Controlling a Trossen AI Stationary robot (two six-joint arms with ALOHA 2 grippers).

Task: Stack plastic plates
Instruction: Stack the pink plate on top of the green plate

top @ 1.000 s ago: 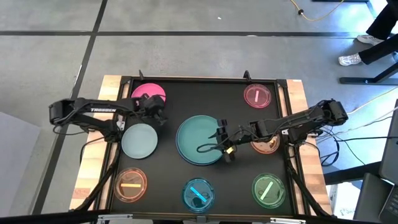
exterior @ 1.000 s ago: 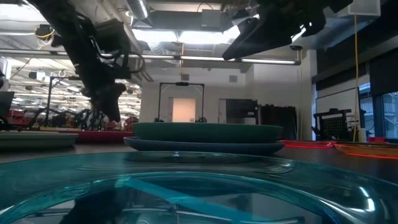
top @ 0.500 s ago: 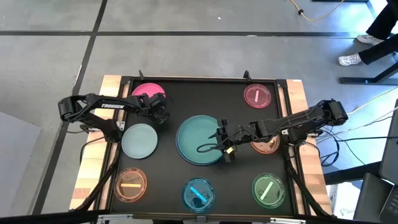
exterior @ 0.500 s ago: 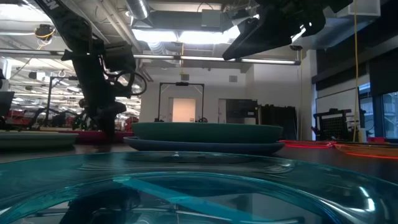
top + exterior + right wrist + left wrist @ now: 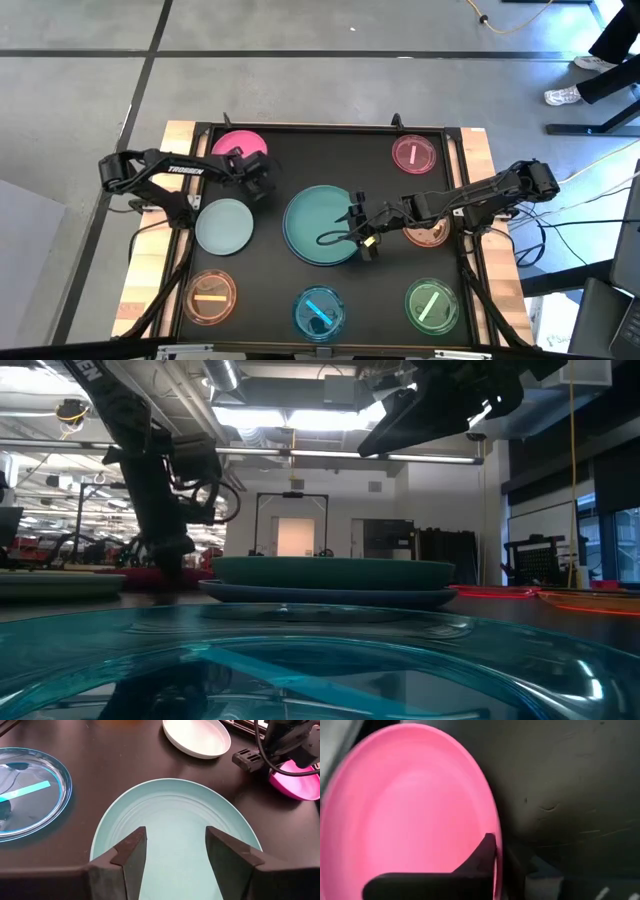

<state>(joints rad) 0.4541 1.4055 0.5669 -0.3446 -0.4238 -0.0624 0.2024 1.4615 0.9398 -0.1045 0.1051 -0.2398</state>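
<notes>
A pink plate (image 5: 235,147) lies at the table's far left, and my left gripper (image 5: 256,183) is shut on its rim on the side toward the table's middle. In the middle a large teal plate (image 5: 318,226) rests on a darker blue plate (image 5: 330,596). My right gripper (image 5: 355,228) hangs open above the teal plate's right part, its fingers (image 5: 132,855) clear of it. A pale grey-green plate (image 5: 224,225) lies left of the teal one. My left gripper has the pink plate's rim (image 5: 494,840) on the side facing the teal plate. One finger (image 5: 485,852) lies inside the plate against its wall; the other is outside, hidden below the rim. The fingers come down slanting from the left. The plate lies on the table.
Small translucent plates lie around the table: pink (image 5: 413,153) far right, orange (image 5: 210,297), cyan (image 5: 318,311) and green (image 5: 432,305) along the near edge, a brownish one (image 5: 430,233) under the right arm. A raised frame (image 5: 320,127) borders the black tabletop.
My left gripper has come down and a little toward the table's right, onto the pink plate's rim. The plate has stayed where it was.
</notes>
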